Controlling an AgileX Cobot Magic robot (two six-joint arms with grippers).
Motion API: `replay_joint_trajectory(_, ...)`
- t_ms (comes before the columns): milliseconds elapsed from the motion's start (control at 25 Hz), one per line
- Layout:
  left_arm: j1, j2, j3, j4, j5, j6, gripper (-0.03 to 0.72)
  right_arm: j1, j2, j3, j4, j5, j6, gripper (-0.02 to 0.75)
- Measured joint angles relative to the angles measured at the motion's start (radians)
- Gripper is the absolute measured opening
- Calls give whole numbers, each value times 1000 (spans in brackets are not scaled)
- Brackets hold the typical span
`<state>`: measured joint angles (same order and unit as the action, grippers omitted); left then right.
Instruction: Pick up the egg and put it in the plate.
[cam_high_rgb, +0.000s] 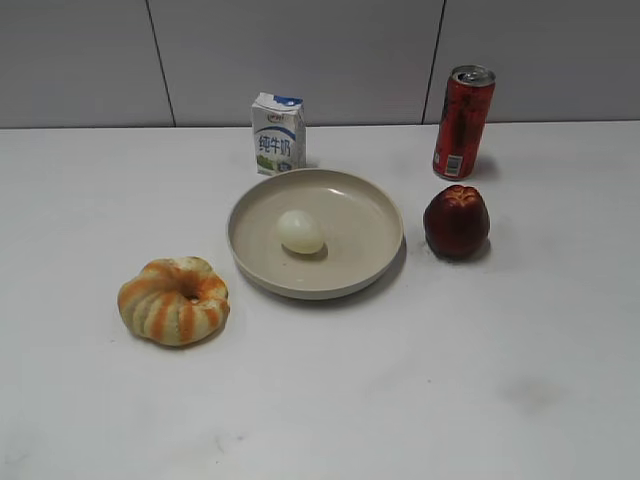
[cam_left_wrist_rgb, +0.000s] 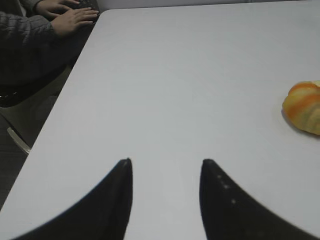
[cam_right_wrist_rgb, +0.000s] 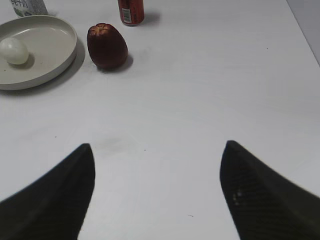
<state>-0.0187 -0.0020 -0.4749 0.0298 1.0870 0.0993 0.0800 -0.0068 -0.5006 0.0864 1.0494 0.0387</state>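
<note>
The pale cream egg (cam_high_rgb: 300, 231) lies inside the round beige plate (cam_high_rgb: 370, 205) at the middle of the table. Both also show at the top left of the right wrist view, the egg (cam_right_wrist_rgb: 13, 50) in the plate (cam_right_wrist_rgb: 55, 45). Neither gripper shows in the exterior view. My left gripper (cam_left_wrist_rgb: 166, 162) is open and empty over bare table, far left of the plate. My right gripper (cam_right_wrist_rgb: 157, 146) is wide open and empty over bare table, well to the front right of the plate.
A striped orange bun (cam_high_rgb: 174, 299) lies front left of the plate. A dark red fruit (cam_high_rgb: 456, 221) sits right of it, a red can (cam_high_rgb: 463, 122) behind that, a milk carton (cam_high_rgb: 277, 133) behind the plate. A person's hands (cam_left_wrist_rgb: 70, 17) rest past the table's left edge.
</note>
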Motion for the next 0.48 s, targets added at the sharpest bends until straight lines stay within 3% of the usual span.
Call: replay_joint_trajectory(480,0,0,0,-17,0,15,299,0,0,0,0,0,0,588)
